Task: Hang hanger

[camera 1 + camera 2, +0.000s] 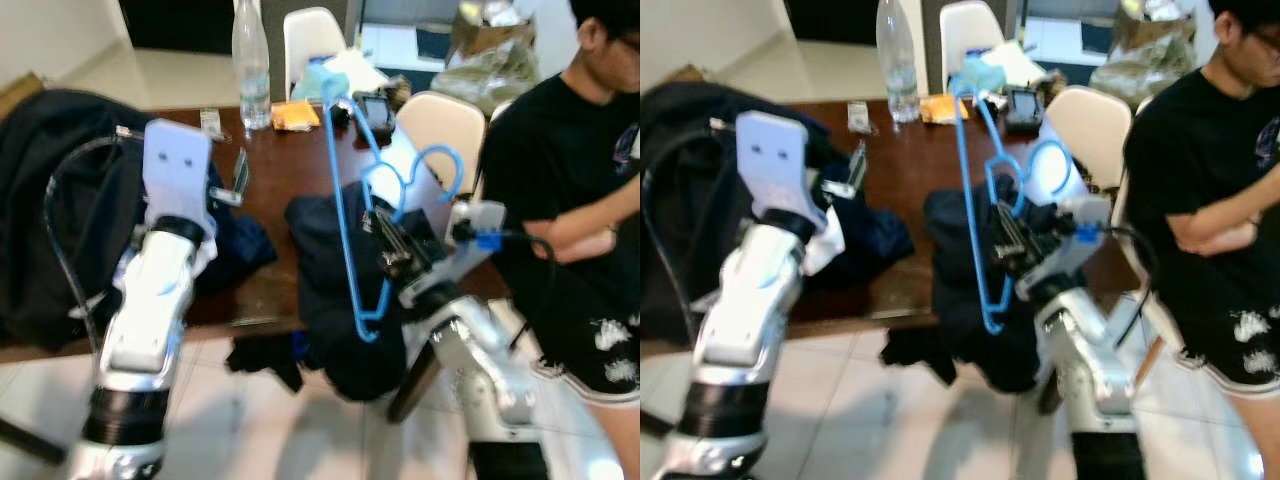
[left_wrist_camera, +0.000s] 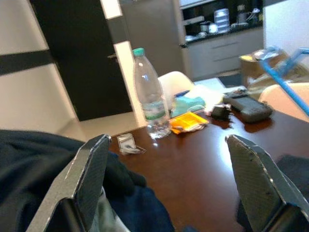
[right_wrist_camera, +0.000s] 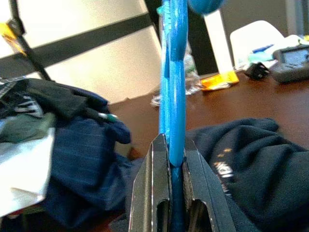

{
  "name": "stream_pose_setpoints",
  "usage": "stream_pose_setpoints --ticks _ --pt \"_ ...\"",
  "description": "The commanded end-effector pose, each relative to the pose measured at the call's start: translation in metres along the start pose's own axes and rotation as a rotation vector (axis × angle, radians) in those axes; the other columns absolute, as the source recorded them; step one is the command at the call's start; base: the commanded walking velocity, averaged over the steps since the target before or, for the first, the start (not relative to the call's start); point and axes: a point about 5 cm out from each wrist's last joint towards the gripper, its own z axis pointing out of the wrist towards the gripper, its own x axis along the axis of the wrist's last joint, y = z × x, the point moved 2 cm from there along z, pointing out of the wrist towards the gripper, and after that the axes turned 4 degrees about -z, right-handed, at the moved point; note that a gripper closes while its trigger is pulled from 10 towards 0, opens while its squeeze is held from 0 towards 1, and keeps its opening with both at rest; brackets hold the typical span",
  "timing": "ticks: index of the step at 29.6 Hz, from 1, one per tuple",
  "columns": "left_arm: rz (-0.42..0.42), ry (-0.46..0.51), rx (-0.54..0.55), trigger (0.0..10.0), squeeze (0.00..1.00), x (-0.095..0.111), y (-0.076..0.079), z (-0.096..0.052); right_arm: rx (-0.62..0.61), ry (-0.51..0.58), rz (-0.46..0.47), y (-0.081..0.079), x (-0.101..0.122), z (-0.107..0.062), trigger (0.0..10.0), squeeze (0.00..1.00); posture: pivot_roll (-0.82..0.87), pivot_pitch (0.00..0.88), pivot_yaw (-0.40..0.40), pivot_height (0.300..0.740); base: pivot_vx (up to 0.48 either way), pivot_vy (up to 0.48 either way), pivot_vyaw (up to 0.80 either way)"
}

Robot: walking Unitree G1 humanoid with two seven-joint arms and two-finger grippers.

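Pinched tight between the two black fingers of the right gripper [image 3: 172,193]: a blue plastic hanger [image 1: 345,215], held on edge above the near side of a dark wooden table [image 1: 290,165], its hook curling up to the right. Draped beneath it, over the table's front edge and down toward the tiled floor: a dark navy garment [image 1: 335,300]. Raised over the table's left side with fingers [image 2: 87,179] spread wide and nothing between them: the left gripper [image 2: 169,188], above a second heap of dark clothing [image 1: 60,200]. Farther back on the tabletop: a clear water bottle [image 2: 147,96] with a green cap, an orange packet [image 2: 188,122] just beside it, a small wrapper [image 2: 126,143] to its other side, a black handheld device [image 2: 248,107]. Behind the table, white chairs [image 1: 440,125]. At right, near the table's corner: a person [image 1: 570,190] in a black T-shirt and shorts, arms folded.
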Motion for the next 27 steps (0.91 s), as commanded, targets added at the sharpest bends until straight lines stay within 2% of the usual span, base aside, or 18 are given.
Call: stream_pose_setpoints --ticks 1,3,7,16,17,19,20,22,23,25,27 --pt "0.027 -0.016 0.013 10.0 0.0 -0.003 -0.002 -0.003 0.002 -0.015 0.007 -0.001 -0.004 0.0 10.0 0.0 0.16 0.13 -0.034 0.74 0.0 0.0 0.0" --pt "0.039 -0.032 0.031 10.0 0.0 -0.005 -0.002 -0.006 0.019 -0.013 0.003 -0.003 -0.003 0.0 10.0 0.0 0.16 0.131 -0.034 0.74 0.0 0.0 0.0" --pt "0.11 -0.009 0.041 10.0 0.0 0.003 0.009 -0.018 0.019 -0.012 0.01 0.0 -0.002 0.0 10.0 0.0 0.16 0.133 -0.034 0.74 0.0 0.0 0.73" --pt "0.178 0.046 0.042 10.0 0.0 0.018 0.016 -0.023 0.006 -0.016 0.027 0.003 -0.003 0.001 10.0 0.0 0.17 0.135 -0.033 0.74 0.0 0.0 0.09" --pt "0.204 0.061 0.06 10.0 0.0 0.022 0.013 -0.025 0.007 -0.018 0.033 0.003 -0.004 0.001 10.0 0.0 0.17 0.136 -0.033 0.74 0.0 0.0 0.0" --pt "0.204 0.061 0.06 10.0 0.0 0.022 0.013 -0.025 0.007 -0.018 0.033 0.003 -0.004 0.001 10.0 0.0 0.17 0.136 -0.033 0.74 0.0 0.0 0.0" --pt "0.232 0.074 0.078 10.0 0.0 0.025 0.008 -0.025 0.009 -0.021 0.031 0.002 -0.005 0.001 10.0 0.0 0.17 0.136 -0.033 0.74 0.0 0.0 0.0" --pt "0.232 0.074 0.078 10.0 0.0 0.025 0.008 -0.025 0.009 -0.021 0.031 0.002 -0.005 0.001 10.0 0.0 0.17 0.136 -0.033 0.74 0.0 0.0 0.0" --pt "0.26 0.069 0.109 10.0 0.0 0.024 -0.002 -0.024 0.01 -0.026 0.027 0.002 -0.006 0.001 10.0 0.0 0.17 0.137 -0.033 0.74 0.0 0.0 0.0" --pt "0.26 0.069 0.109 10.0 0.0 0.024 -0.002 -0.024 0.01 -0.026 0.027 0.002 -0.006 0.001 10.0 0.0 0.17 0.137 -0.033 0.74 0.0 0.0 0.0" --pt "0.274 0.024 0.177 10.0 0.0 0.014 -0.025 -0.02 0.012 -0.029 0.014 0.002 -0.006 0.001 10.0 0.0 0.17 0.137 -0.033 0.74 0.0 0.0 0.48"
